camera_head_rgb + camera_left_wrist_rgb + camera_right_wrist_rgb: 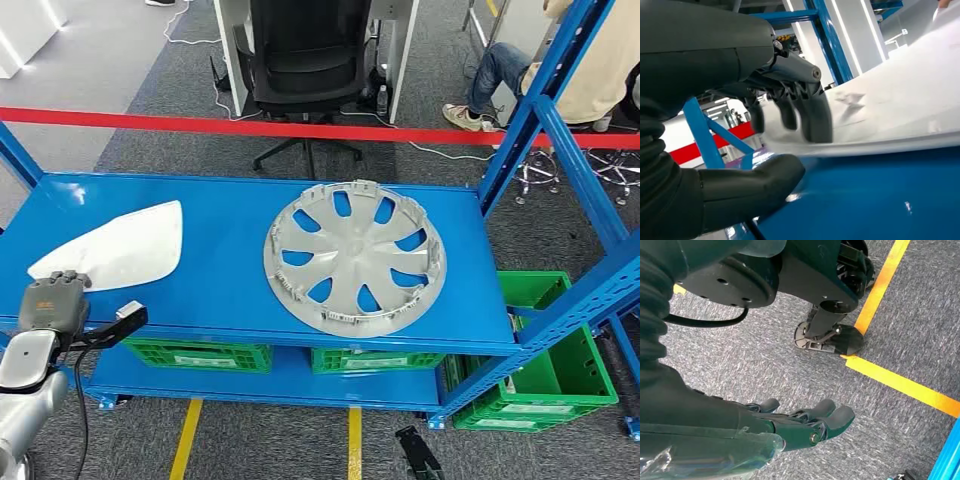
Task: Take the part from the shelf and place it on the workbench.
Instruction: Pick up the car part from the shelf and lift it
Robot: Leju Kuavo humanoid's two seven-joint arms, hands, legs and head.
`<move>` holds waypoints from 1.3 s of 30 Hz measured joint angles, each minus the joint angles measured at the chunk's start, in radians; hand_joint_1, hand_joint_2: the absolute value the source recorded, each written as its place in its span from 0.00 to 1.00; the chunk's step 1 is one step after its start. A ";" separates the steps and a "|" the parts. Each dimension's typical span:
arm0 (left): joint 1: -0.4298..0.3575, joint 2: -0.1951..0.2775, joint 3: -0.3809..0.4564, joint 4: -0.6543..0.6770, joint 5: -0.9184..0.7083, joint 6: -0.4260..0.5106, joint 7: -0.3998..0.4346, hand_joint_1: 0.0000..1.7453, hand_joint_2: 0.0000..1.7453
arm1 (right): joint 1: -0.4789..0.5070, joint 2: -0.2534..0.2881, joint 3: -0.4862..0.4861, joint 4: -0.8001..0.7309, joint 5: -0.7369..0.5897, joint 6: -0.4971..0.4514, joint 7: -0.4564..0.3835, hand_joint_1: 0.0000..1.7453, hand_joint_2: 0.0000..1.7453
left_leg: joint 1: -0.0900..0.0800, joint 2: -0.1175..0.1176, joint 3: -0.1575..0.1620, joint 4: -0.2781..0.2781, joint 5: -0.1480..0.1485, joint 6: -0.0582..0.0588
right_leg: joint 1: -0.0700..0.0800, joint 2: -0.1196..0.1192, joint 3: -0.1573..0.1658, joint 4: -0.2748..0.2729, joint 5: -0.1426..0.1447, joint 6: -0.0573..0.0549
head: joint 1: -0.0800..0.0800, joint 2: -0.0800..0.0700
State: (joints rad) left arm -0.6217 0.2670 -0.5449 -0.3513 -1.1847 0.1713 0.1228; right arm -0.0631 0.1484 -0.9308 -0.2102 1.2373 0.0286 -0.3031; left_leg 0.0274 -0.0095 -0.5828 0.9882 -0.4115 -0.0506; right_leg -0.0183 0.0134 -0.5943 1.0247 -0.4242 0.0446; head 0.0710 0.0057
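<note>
A white curved panel (121, 245) lies at the left of the blue shelf (226, 290). A silver wheel cover (355, 255) lies face down at the shelf's middle. My left hand (54, 300) is at the panel's near left corner. In the left wrist view its fingers (815, 117) reach over the top of the white panel (904, 90). The thumb (753, 182) sits lower, over the blue surface, with a gap to the panel's edge. My right hand (806, 422) hangs over the carpet, fingers stretched out and holding nothing.
Green crates (558, 370) stand under and to the right of the shelf. Blue uprights (543, 120) rise at the right. Behind the shelf are a red tape barrier (226, 125), an office chair (309, 60) and a seated person (589, 70).
</note>
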 joint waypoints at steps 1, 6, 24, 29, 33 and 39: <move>0.001 0.000 0.001 0.000 -0.001 0.000 0.000 1.00 1.00 | 0.000 0.000 0.000 0.000 0.000 0.000 0.000 0.00 1.00 | 0.000 0.000 0.000 0.000 0.000 0.000 | 0.000 0.000 0.000 0.000 0.000 0.000 | 0.000 0.000; 0.006 -0.002 0.011 0.000 -0.007 0.000 0.000 1.00 1.00 | 0.001 -0.002 0.000 0.000 0.000 0.000 -0.002 0.00 1.00 | 0.000 0.000 0.000 0.000 0.000 0.000 | 0.000 0.000 0.000 0.000 0.000 0.000 | 0.000 0.000; 0.012 -0.003 0.026 0.000 -0.010 0.001 0.001 0.99 1.00 | 0.002 -0.004 0.000 0.000 -0.001 0.001 -0.004 0.00 1.00 | 0.000 0.000 0.000 0.000 0.000 0.000 | 0.000 0.000 0.000 0.000 0.000 0.000 | 0.000 0.000; 0.012 -0.003 0.035 0.000 -0.022 0.006 -0.001 0.16 1.00 | 0.002 -0.004 0.000 0.000 -0.001 0.006 -0.006 0.00 1.00 | 0.000 0.000 0.000 0.000 0.000 0.000 | 0.000 0.000 0.000 0.000 0.000 0.000 | 0.000 0.000; 0.014 -0.003 0.044 0.000 -0.027 0.013 -0.001 0.00 1.00 | 0.002 -0.004 0.000 0.000 -0.001 0.009 -0.008 0.00 1.00 | 0.000 0.000 0.000 0.000 0.000 0.000 | 0.000 0.000 0.000 0.000 0.000 0.000 | 0.000 0.000; 0.009 -0.002 0.057 0.000 -0.032 0.018 -0.011 0.00 1.00 | 0.002 -0.004 0.000 0.000 -0.001 0.011 -0.009 0.00 1.00 | 0.000 0.000 0.000 0.000 0.000 0.000 | 0.000 0.000 0.000 0.000 0.000 0.000 | 0.000 0.000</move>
State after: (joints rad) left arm -0.6130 0.2646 -0.4878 -0.3513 -1.2169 0.1897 0.1120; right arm -0.0607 0.1446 -0.9312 -0.2102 1.2360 0.0398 -0.3119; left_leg 0.0274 -0.0094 -0.5828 0.9882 -0.4116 -0.0507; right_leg -0.0183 0.0134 -0.5944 1.0247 -0.4242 0.0445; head 0.0710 0.0057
